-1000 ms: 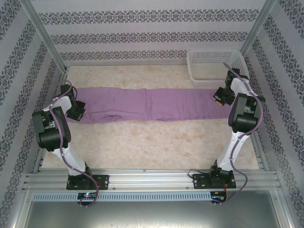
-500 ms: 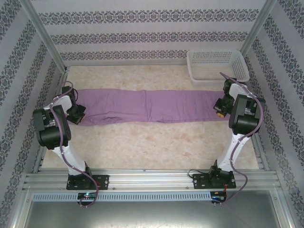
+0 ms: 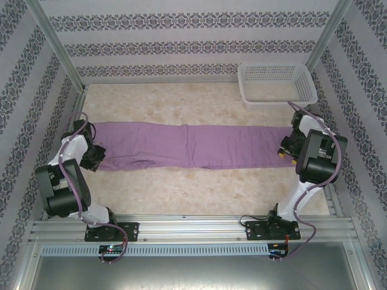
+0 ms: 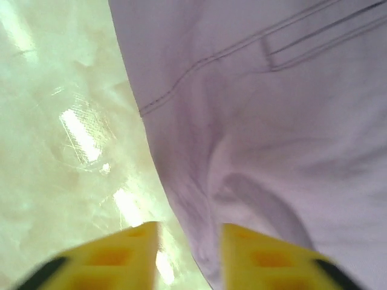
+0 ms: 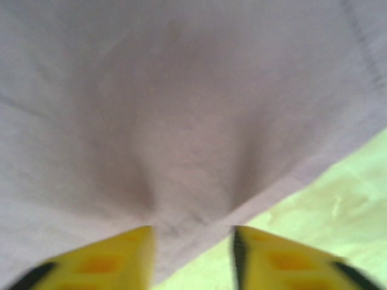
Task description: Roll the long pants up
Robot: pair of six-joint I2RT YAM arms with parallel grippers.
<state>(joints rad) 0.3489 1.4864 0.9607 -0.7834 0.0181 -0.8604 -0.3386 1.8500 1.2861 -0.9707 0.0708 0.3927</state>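
Long pants stretched flat across desk. Left end effector open at one end, right end effector open at other. Fabric looks soft, light, limp: grip end edge

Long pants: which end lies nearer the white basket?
The long pants' end at the right gripper, near the basket; the other is at the left gripper.

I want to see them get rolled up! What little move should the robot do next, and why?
Probably grip and curl the end at the right end effector over toward the middle, starting the roll. The pants lie flat and straight from the left end effector to that one, and fabric puckers between its fingers, but they are open, so it isn't gripped yet.
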